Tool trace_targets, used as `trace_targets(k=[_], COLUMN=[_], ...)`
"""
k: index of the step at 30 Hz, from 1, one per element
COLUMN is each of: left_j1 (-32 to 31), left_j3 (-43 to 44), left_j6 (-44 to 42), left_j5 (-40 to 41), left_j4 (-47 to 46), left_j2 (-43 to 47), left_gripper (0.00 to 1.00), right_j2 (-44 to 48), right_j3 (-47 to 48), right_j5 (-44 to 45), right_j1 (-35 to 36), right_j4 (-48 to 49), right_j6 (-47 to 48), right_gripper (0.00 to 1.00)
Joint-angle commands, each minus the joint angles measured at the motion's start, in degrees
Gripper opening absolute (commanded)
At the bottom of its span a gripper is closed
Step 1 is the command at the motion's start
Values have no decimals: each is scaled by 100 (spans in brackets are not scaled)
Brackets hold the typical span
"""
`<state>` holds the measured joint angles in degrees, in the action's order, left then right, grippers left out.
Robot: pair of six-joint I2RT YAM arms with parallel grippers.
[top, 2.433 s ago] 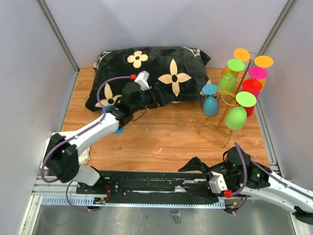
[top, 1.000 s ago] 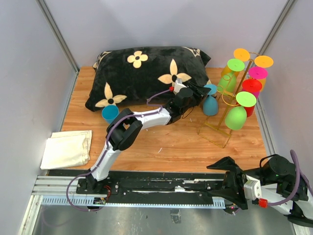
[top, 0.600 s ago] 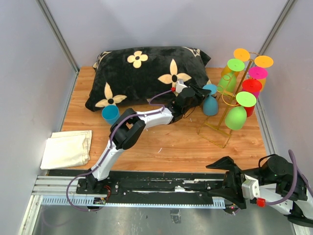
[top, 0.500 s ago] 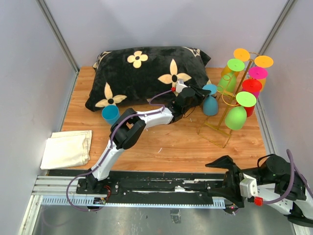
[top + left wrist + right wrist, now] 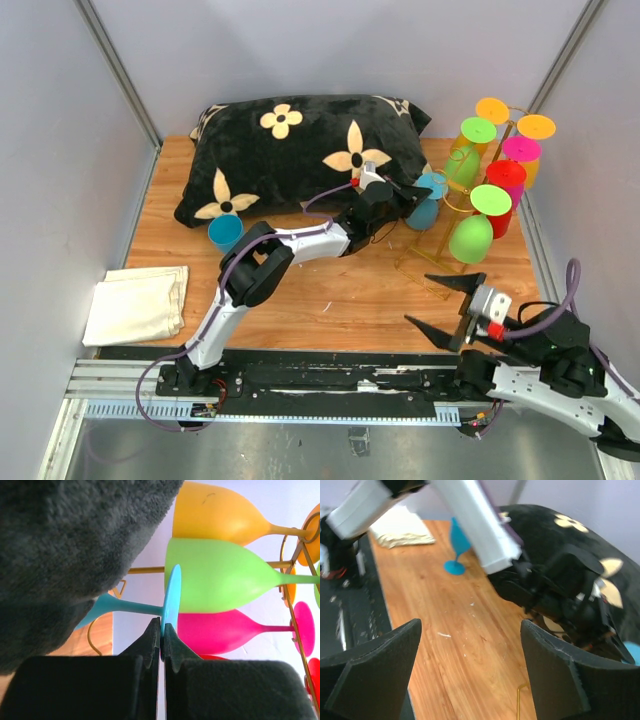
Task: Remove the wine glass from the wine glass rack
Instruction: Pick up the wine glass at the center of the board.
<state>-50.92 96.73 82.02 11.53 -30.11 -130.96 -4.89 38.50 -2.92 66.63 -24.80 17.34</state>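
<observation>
**Blue glass gripped by its foot at the rack**

A black flowered pillow (image 5: 290, 150) lies across the back of the wooden table (image 5: 330, 290). The wine glass rack (image 5: 441, 243) stands to its right, with green, yellow, pink and red glasses hung on it. At the rack's left side is the blue wine glass (image 5: 424, 211), tilted towards the pillow. Whether its stem is out of the hook cannot be told.

The grasp is judged done and the withdrawal begun. The left gripper (image 5: 162, 640) is clamped on the rim of the glass's foot (image 5: 171, 597). The right gripper (image 5: 417, 298) is held spread and empty near the rack's base. The stem should next be slid sideways out of its hook, and the rack perhaps steadied.

A second ago the left jaws were apart. Since then the glass has been tipped, the rack and its glasses have been shifted leftward, and the right arm has been brought up from the near edge.
</observation>
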Motion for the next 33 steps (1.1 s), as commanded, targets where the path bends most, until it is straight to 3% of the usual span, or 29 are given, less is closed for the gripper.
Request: trace_targets(k=[1, 5, 9, 25, 33], left_j1=[73, 73, 73, 82, 82], left_j3=[-493, -956, -1054, -1749, -2258], left_j6=[-371, -345, -377, 68, -147], left_j5=[89, 36, -108, -150, 69], left_j4=[-157, -443, -516, -1221, -1242], left_j2=[481, 749, 875, 1410, 1953], left_gripper=[0, 0, 1, 0, 0], right_j2=[-823, -1741, -2117, -2099, -2122], right_j3=[635, 1454, 1704, 1738, 1771], right_j5=[2056, 2687, 3348, 3394, 3248], right_j1=[148, 144, 144, 144, 148], right_j4=[737, 51, 12, -168, -98], right_j6=[-1667, -1952, -2035, -2653, -2744], right_gripper=[80, 83, 85, 85, 86])
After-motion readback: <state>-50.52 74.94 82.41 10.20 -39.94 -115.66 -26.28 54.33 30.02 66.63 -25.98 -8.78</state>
